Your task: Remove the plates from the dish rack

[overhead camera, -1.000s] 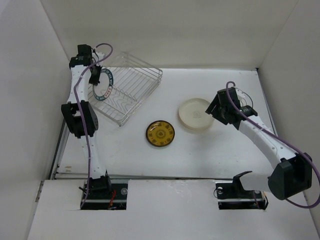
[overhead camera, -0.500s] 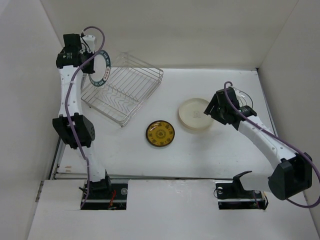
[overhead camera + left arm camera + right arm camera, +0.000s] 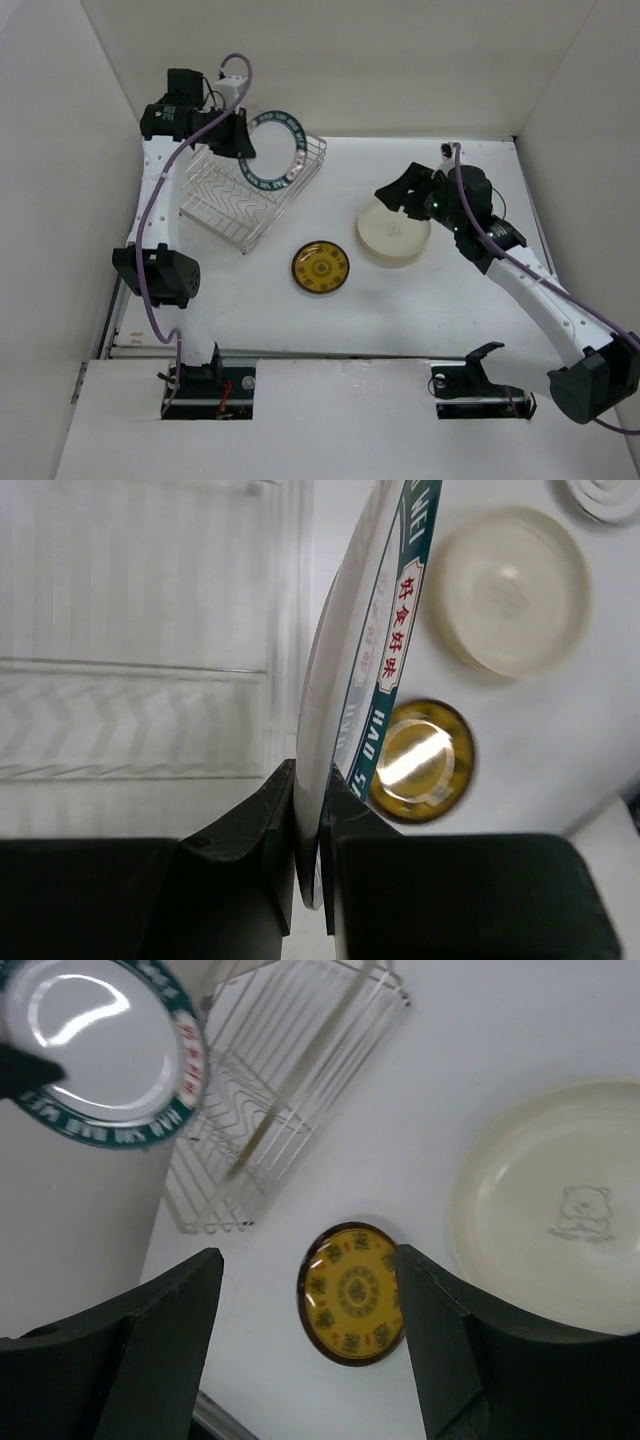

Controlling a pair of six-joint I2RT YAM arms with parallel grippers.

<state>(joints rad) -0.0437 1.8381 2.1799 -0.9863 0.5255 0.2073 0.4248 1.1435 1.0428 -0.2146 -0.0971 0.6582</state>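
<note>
Both arms are wearing white shells on their long links. The left arm (image 3: 150, 190) and the right arm (image 3: 535, 295) are each breaking into chunky black joint housings (image 3: 160, 278) at elbow and wrist. A thin purple cable (image 3: 236, 58) is running along each arm and looping free near the wrist. At the desk's near edge the black bases (image 3: 195, 375) are showing small red parts. The left gripper (image 3: 308, 780) is showing smooth matte black fingers (image 3: 235, 855). The right gripper (image 3: 308, 1255) is showing broad, dark, wedge-shaped ones.

Four plates (image 3: 321, 268), one dish rack (image 3: 240, 195)
</note>
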